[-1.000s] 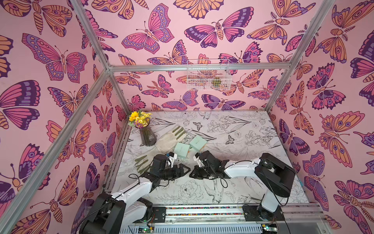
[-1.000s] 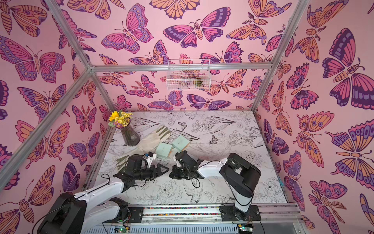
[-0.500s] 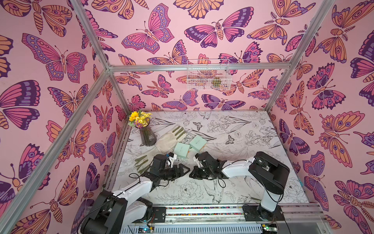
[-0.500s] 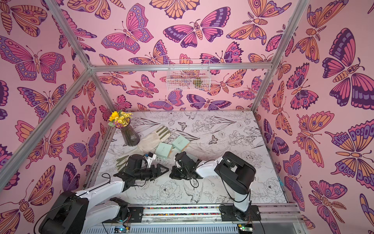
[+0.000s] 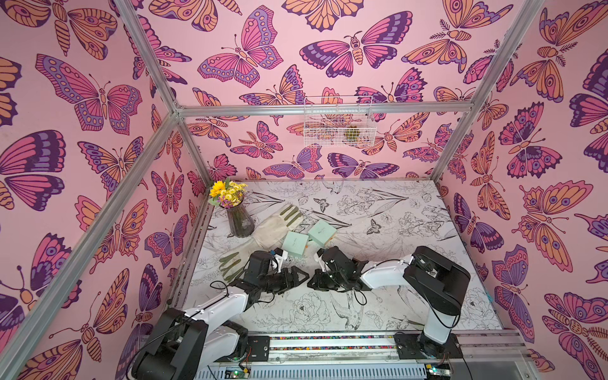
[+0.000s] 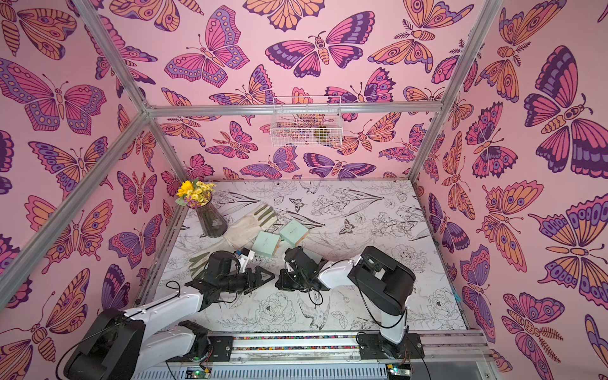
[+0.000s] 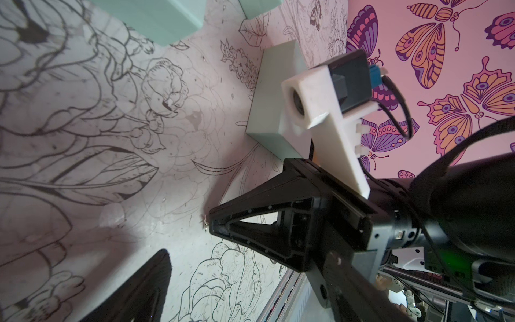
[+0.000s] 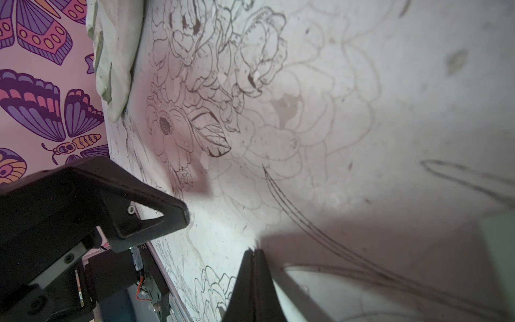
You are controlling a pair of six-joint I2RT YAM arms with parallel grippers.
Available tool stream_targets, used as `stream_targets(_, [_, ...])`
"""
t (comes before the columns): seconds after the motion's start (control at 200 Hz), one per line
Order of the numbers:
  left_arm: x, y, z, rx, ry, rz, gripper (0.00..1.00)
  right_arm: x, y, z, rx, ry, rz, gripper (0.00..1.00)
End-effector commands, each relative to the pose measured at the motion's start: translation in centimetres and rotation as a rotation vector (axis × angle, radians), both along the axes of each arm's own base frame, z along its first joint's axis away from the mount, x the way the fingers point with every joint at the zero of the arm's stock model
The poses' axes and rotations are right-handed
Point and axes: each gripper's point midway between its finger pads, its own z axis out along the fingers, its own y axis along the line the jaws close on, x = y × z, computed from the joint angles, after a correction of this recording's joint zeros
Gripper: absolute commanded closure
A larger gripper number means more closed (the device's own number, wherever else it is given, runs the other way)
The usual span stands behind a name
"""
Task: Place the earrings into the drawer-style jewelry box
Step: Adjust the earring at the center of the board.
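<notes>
Near the front of the white worktop with black flower drawings (image 5: pixel 378 210), the two black hands point at each other, with their tips close but not touching. The right hand (image 7: pixel 213 227) is squeezed tight, and a tiny shiny earring (image 7: pixel 205 222) pokes out at its tip, low over the worktop. The left hand (image 5: pixel 302 279) is spread wide with nothing in it. Just behind the hands sit a mint green square box (image 5: pixel 296 245) and a second mint green box (image 5: pixel 322 232), side by side. It is not possible to tell if a drawer is pulled out. A long pale glove with green fingers (image 5: pixel 273 227) lies next to the boxes. A dark glass vase of yellow flowers (image 5: pixel 240 225) stands by the left wall. A white wire basket (image 5: pixel 337 121) hangs on the back wall.
</notes>
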Motion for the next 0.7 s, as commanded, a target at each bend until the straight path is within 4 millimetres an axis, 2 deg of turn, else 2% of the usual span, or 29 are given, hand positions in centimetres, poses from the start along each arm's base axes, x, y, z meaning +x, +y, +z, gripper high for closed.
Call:
stream_targets(0.0, [-0.2,0.0,-0.1,-0.003,0.006,-0.013,0.13,0.0,-1.1,-0.8,-0.038,0.001,-0.028,0.95])
stream_targets(0.501, [0.1,-0.1,0.1,-0.004,0.003,-0.018,0.13,-0.3,-2.0,-1.0,-0.058,0.0,-0.041,0.85])
stream_targets(0.696, [0.3,-0.3,0.2,-0.004,0.003,-0.025,0.13,-0.4,-2.5,-1.2,-0.069,0.0,-0.05,0.87])
